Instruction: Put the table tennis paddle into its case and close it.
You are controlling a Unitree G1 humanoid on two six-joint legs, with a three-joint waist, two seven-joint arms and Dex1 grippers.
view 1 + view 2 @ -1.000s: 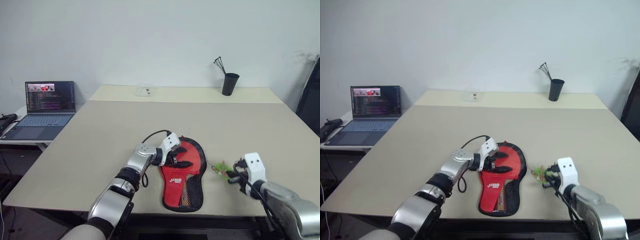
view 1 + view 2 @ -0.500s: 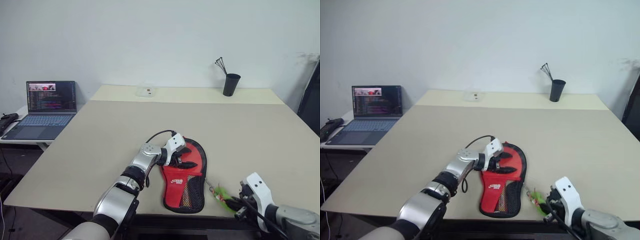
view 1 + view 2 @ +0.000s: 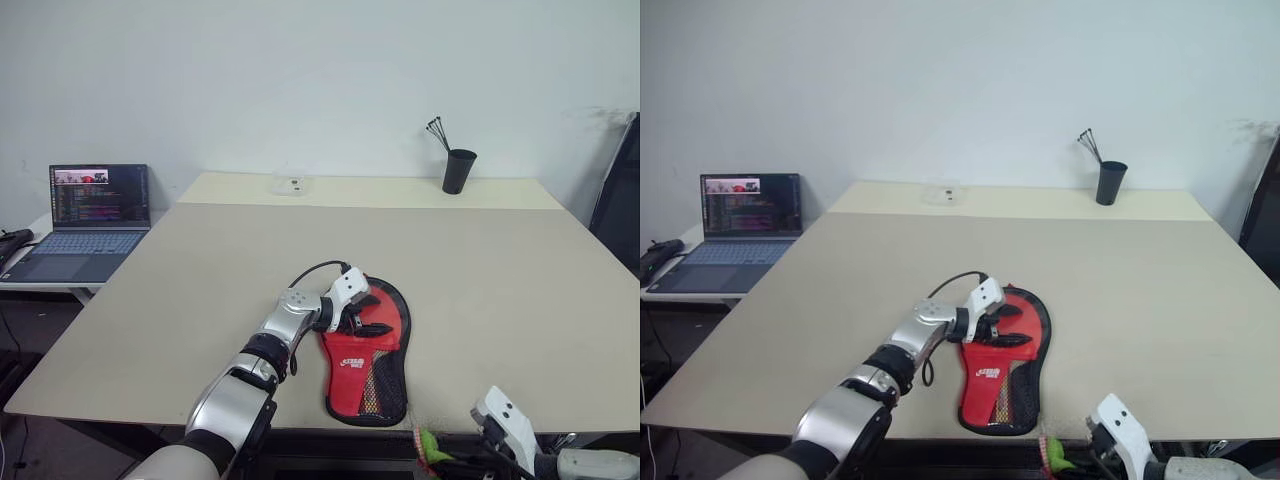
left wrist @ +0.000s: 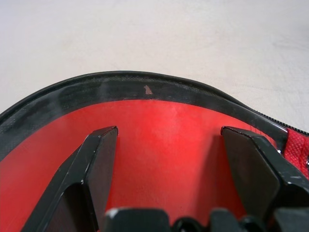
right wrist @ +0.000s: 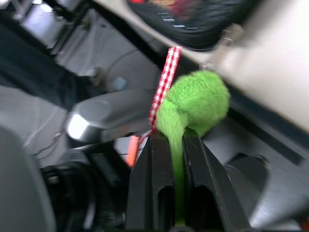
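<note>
Case [image 3: 368, 352]: red fabric with black mesh pocket, woven black rim. Red face inside [image 4: 159, 145]: smooth, faintly glossy rubber. Counter [image 3: 500, 270]: matt beige, smooth. Left pincer [image 4: 169, 188]: fingers of hard black plastic, semi-gloss. Green tuft [image 5: 195, 104]: fuzzy plush, tied with red-white checked ribbon [image 5: 164, 82]. Cup [image 3: 460, 170]: matt black.

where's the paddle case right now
The case lies near the table's front edge, slightly right of centre in the head views, with the left pincer over its round end.
</note>
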